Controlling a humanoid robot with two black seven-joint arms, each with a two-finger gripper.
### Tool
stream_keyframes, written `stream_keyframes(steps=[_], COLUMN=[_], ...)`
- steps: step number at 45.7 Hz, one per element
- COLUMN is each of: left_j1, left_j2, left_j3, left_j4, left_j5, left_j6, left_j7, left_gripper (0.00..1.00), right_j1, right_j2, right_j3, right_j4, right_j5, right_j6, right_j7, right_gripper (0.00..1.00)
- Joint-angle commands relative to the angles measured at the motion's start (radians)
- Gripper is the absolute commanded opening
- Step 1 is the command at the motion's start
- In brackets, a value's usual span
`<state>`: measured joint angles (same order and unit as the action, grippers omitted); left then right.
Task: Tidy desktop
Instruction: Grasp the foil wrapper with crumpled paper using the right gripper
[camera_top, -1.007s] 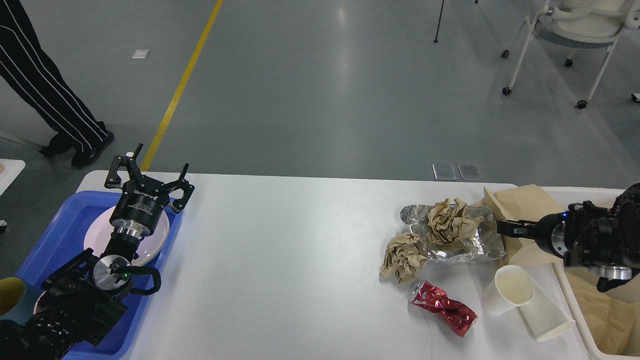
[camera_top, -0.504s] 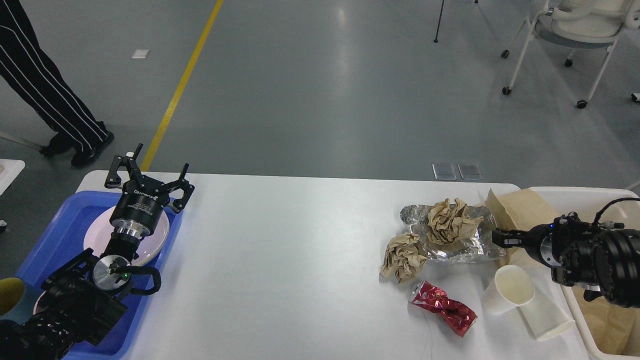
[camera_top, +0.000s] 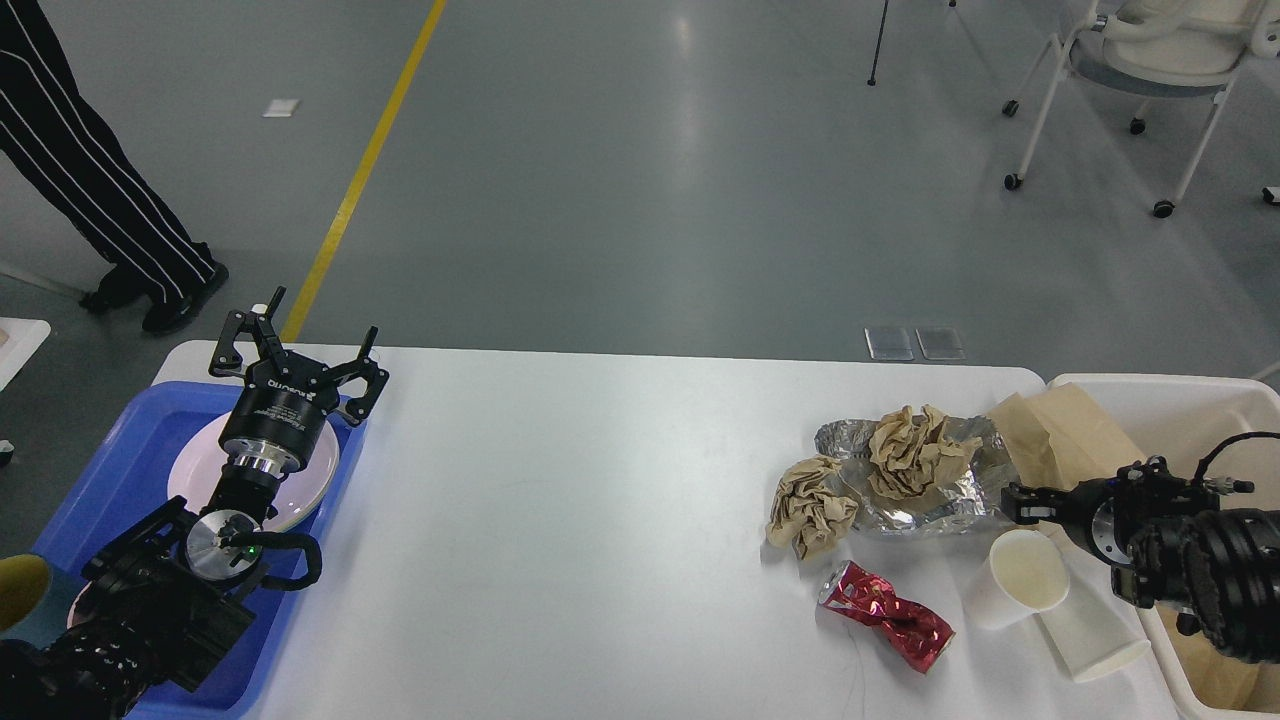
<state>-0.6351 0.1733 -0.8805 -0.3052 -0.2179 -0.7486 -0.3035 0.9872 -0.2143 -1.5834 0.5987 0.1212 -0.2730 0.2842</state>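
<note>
Foil (camera_top: 925, 495) and crumpled paper (camera_top: 812, 503) lie on the bench (camera_top: 580, 520); left tool (camera_top: 296, 352) spread apart, right tool (camera_top: 1015, 502) unclear.

Colours on the white table (camera_top: 600, 520)

A blue tray (camera_top: 120, 450), brown crumpled paper (camera_top: 810, 505), silver foil (camera_top: 930, 505) and a red crushed can (camera_top: 885, 615) are seen.

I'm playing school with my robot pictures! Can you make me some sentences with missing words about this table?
1. The crushed can is shiny ____.
2. The white plate lies in a ____ tray.
3. The left pincer is wide ____.
4. One brown paper ball sits on crinkled silver ____.

Missing words: red; blue; open; foil
</note>
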Motion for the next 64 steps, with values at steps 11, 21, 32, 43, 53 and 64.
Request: stream_keyframes(steps=[11,21,32,43,53,64], left_j1=[0.000,0.000,0.000,0.000,0.000,0.000], left_j2=[0.000,0.000,0.000,0.000,0.000,0.000], left_j3=[0.000,0.000,0.000,0.000,0.000,0.000], left_j4=[0.000,0.000,0.000,0.000,0.000,0.000], left_j5=[0.000,0.000,0.000,0.000,0.000,0.000], left_j6=[0.000,0.000,0.000,0.000,0.000,0.000], left_j7=[0.000,0.000,0.000,0.001,0.000,0.000], left_gripper=[0.99,0.99,0.99,0.99,0.99,0.99], right_j1=[-0.007,-0.002,0.005,0.097,0.201,0.491], right_j2=[0.000,0.009,0.015,-0.039,-0.131,-0.211], right_j3=[-0.017,-0.009,0.002,0.016,0.017,0.022], right_j4=[-0.008,-0.005,0.003,0.043,0.119,0.328], right_j5=[0.003,0.003,0.026,0.029,0.020,-0.052], right_j6=[-0.005,-0.002,-0.002,0.020,0.040,0.120], right_j7=[-0.002,0.009,0.013,0.079,0.142,0.214], right_gripper=[0.20,0.00,0.00,0.00,0.00,0.00])
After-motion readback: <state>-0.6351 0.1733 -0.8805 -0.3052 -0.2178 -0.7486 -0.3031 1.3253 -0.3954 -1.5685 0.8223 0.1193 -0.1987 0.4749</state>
